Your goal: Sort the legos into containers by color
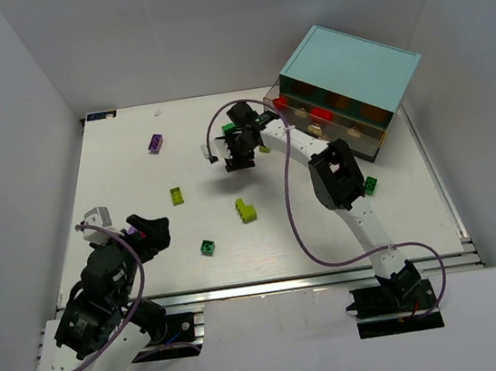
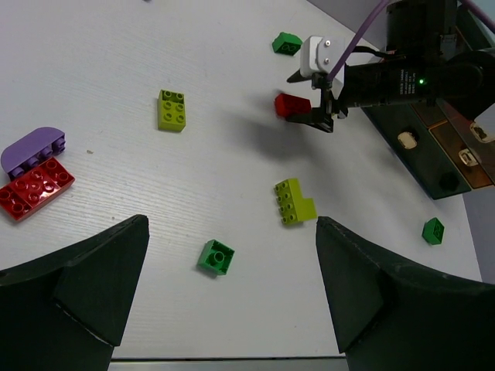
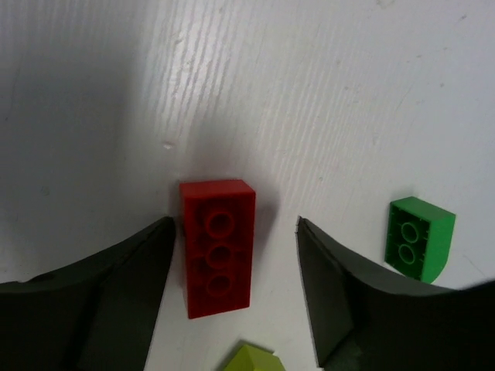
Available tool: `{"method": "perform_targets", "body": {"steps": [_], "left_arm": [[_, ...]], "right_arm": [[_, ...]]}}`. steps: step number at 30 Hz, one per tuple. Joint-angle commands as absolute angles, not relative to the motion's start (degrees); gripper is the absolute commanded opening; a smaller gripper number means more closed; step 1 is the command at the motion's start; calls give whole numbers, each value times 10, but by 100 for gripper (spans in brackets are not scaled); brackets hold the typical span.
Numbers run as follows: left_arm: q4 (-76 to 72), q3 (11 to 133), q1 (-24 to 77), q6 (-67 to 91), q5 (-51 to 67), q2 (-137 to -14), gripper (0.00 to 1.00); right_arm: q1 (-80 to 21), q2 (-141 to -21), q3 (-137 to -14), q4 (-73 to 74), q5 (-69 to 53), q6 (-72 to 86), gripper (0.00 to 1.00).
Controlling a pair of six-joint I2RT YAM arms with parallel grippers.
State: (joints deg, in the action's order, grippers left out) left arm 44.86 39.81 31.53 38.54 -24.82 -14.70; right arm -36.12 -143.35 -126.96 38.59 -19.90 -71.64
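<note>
Both right pincer (image 3: 234,230) jaws stand apart around a red brick (image 3: 218,247), unseen from above. Left pincer (image 2: 230,232) gapes empty; one lime brick (image 3: 249,360) is cropped in the right wrist view.

Loose multicolored legos (image 1: 247,209) near brown drawers (image 1: 340,105)

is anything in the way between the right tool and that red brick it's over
Nothing visible. The red brick lies flat between the open fingers of the right tool. A green brick sits outside one finger and a lime piece lies beyond the brick's end; neither is in between.
</note>
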Motion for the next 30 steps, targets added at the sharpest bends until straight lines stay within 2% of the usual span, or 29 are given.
{"method": "perform_targets", "body": {"steps": [1, 3, 5, 6, 8, 9, 14, 15, 20, 25, 27, 30], "left_arm": [[440, 395, 317, 381, -248, -138, 98], [442, 395, 317, 382, -250, -134, 98], [441, 395, 317, 381, -249, -133, 98], [441, 395, 317, 382, -250, -132, 98], [441, 395, 317, 383, -249, -129, 98], [442, 395, 317, 383, -250, -129, 98], [440, 393, 317, 383, -250, -126, 98], [440, 393, 317, 384, -250, -127, 98], [446, 396, 317, 390, -258, -141, 98], [447, 395, 317, 392, -258, -131, 97], [446, 395, 317, 394, -257, -124, 97], [444, 393, 317, 394, -254, -117, 97]], "right_arm": [[-354, -1449, -1273, 462, -192, -745, 66], [-355, -1451, -1267, 501, -194, -765, 59], [-356, -1451, -1258, 522, -191, -773, 48], [-357, -1450, -1254, 536, -190, -776, 39], [-359, -1448, -1243, 548, -190, -777, 29], [-359, -1443, -1238, 548, -189, -769, 20], [-367, -1385, -1179, 541, -241, -729, 5], [-373, -1344, -1143, 527, -249, -712, 1], [-375, -1166, -1055, 433, -333, -546, 0], [-358, -1039, -1033, 435, -414, -412, 0], [-345, -966, -1000, 375, -390, -346, 0], [-323, -894, -945, 314, -294, -295, 0]]}}
